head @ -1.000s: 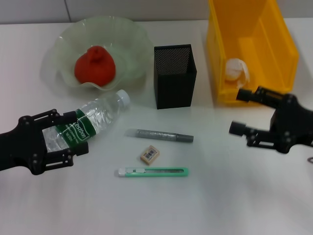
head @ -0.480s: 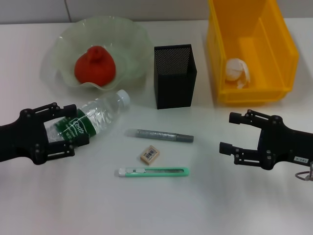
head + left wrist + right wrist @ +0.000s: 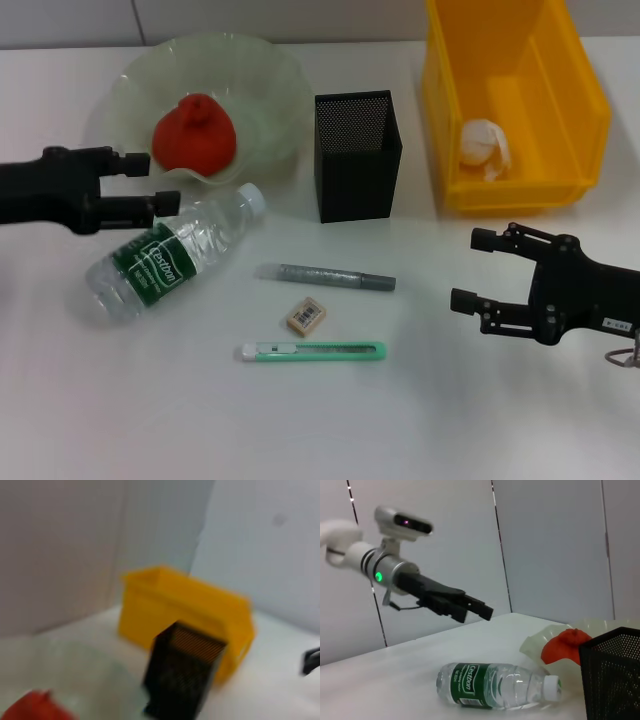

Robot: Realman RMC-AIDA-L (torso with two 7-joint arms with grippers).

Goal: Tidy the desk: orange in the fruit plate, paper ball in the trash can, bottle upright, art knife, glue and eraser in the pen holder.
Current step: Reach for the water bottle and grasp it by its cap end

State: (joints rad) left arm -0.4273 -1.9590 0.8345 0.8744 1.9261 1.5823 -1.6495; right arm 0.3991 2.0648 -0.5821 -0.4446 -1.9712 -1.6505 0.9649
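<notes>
Bottle (image 3: 172, 250) lies on its side on the worktop (image 3: 450, 420), unheld; left gripper (image 3: 150, 185) just above it, fingers apart. Right gripper (image 3: 478, 270) well right, fingers apart, arm cut off.

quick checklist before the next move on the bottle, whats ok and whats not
1. Bottle upright: not ok, it lies on its side on the desk with the cap toward the pen holder.
2. Left gripper holding the bottle: not ok, it hangs open above it and apart from it.
3. Orange in the fruit plate: ok.
4. Paper ball in the trash can: ok.
5. Glue, eraser and art knife in the pen holder: not ok, all three lie on the desk.
6. Right gripper free: ok, open and empty, right of the glue.
</notes>
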